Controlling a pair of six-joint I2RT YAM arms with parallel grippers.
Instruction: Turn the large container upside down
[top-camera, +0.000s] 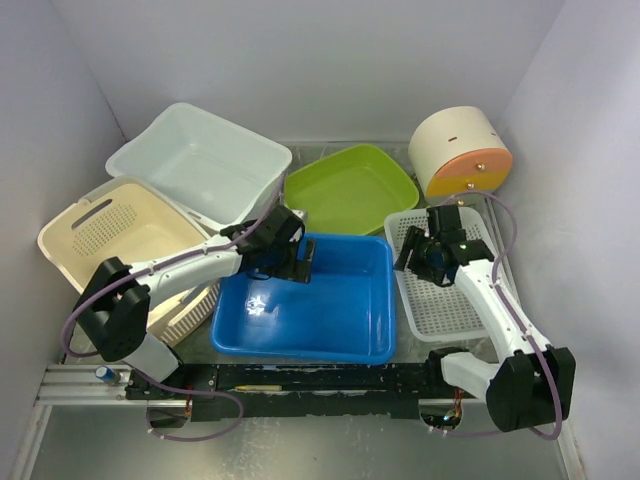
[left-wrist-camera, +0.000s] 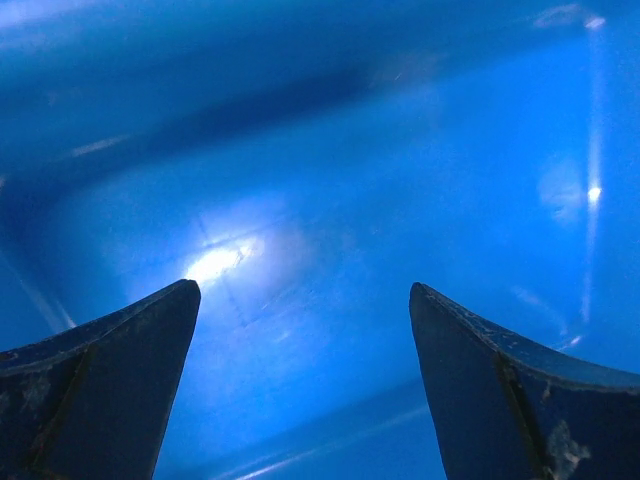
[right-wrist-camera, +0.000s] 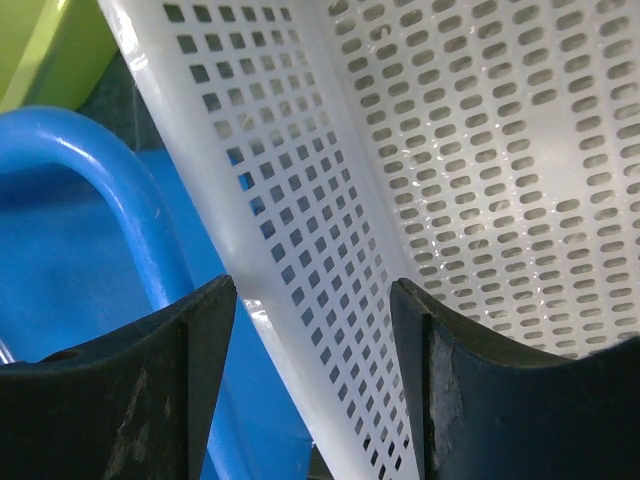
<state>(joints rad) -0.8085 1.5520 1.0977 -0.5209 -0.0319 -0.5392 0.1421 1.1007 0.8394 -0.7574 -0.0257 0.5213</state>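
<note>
We find the blue container (top-camera: 335, 320) central, long axis nine-to-three. Left pincer (top-camera: 303, 262), open, hangs inside its eleven-o'clock corner, nearer; right pincer (top-camera: 413, 255), open, straddles the perforated tray (top-camera: 447, 312) wall at three.

The blue tub (top-camera: 330, 310) is smooth, glossy plastic with bright glare spots on its floor. The green tray (top-camera: 350, 190) at upper centre is shiny plastic too. The white tub (top-camera: 195, 165) looks smooth and duller. The white tray (top-camera: 425, 305) at right is thin, slightly see-through plastic punched with slots and squares. The cream basket (top-camera: 110, 235) at left is perforated plastic. The left gripper (left-wrist-camera: 303, 310) has dark, matt fingers (left-wrist-camera: 100, 390) with scuffs and scratches. The rail (top-camera: 75, 385) along the bottom is brushed metal, and the table (top-camera: 330, 450) has a dull metal sheen.
</note>
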